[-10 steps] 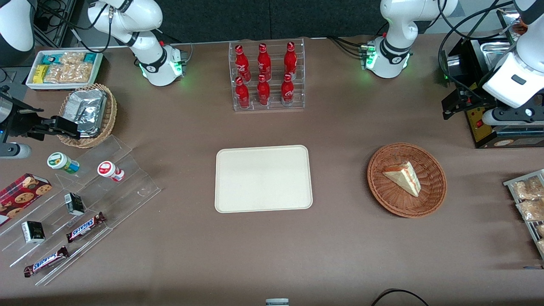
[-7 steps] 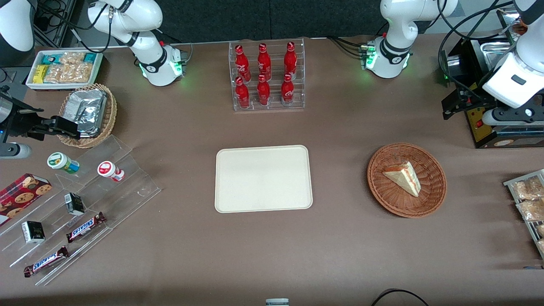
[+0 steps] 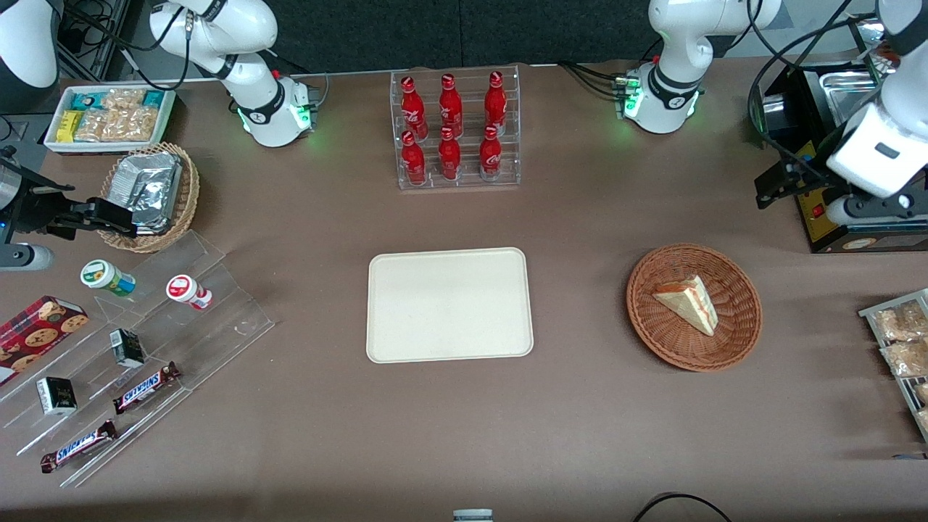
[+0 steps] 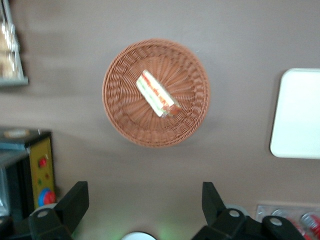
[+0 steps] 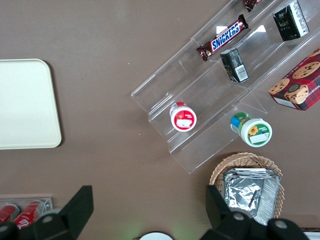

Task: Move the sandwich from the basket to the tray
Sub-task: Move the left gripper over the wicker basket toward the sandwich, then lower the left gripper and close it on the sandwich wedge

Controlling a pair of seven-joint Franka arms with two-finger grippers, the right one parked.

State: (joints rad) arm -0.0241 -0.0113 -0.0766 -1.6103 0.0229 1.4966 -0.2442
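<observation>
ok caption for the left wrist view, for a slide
Open end effector high above the basket holding the sandwich, tray beside it.

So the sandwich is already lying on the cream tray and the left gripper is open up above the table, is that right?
Not quite. The sandwich lies in the basket, not on the tray, which holds nothing, as the front view shows. The rest holds: the left gripper is open above the table, farther from the front camera than the basket.

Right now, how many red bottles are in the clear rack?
6: three in the rack's upper row, three in the lower row. The gripper hovers open above the basket.
</observation>
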